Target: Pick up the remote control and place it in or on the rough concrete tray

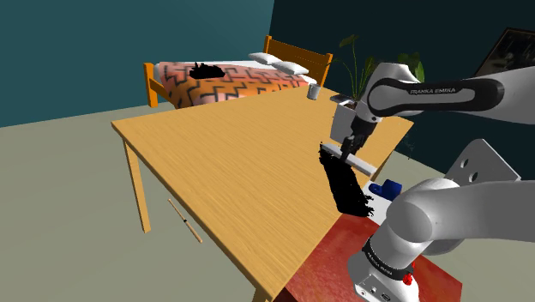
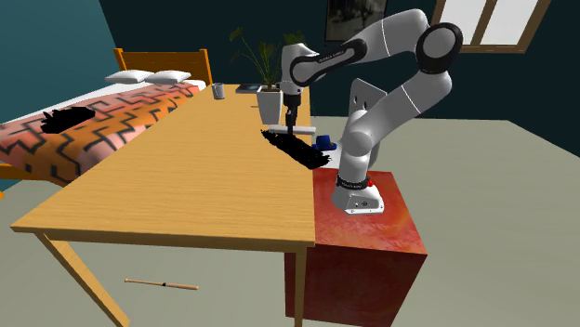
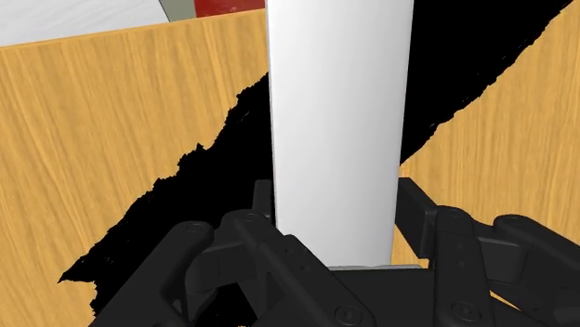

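Arm rising from red stand (image 2: pixel 364 221), elbow bending high, forearm reaching over wooden table (image 1: pixel 214 163), wrist pointing straight down. Gripper (image 1: pixel 347 148) clamping remote control (image 1: pixel 360 160) near its middle, a finger (image 3: pixel 261 202) pressing each long side. Remote showing as plain white featureless slab, lying level, sticking out sideways beyond gripper. Tray (image 1: pixel 348 187) lying flat on table directly under gripper: solid black patch, ragged edges. Remote touching tray or not: cannot tell.

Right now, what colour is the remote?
The remote is plain white, clearest in the wrist view.
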Controlling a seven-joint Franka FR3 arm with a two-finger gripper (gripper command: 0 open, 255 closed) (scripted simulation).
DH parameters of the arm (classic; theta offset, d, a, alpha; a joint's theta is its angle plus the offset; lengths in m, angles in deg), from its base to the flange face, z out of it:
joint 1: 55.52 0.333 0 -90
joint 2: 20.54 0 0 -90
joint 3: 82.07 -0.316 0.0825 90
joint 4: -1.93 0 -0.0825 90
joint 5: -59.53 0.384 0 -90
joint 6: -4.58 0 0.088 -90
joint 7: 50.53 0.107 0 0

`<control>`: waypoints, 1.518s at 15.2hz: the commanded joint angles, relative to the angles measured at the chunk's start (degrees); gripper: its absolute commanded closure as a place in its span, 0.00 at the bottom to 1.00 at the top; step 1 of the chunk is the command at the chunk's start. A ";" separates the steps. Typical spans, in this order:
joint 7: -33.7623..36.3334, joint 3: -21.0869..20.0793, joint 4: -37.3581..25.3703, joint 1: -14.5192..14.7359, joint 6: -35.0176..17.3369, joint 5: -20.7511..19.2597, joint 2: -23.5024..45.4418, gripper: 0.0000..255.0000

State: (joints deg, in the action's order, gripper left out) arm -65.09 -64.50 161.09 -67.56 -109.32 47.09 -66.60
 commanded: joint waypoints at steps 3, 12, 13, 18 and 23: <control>0.09 0.63 2.31 -0.14 -3.60 -0.57 1.26 1.00; 0.09 1.28 4.15 -0.29 -6.82 -1.11 2.66 1.00; 0.09 1.28 4.15 -0.29 -6.82 -1.11 2.66 1.00; 0.08 1.28 4.15 -0.29 -6.82 -1.12 2.66 0.00; -0.01 -0.05 -0.23 0.01 0.29 0.04 -0.12 0.00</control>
State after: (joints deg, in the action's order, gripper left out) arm -65.22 -64.04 162.30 -67.79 -111.21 46.67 -66.10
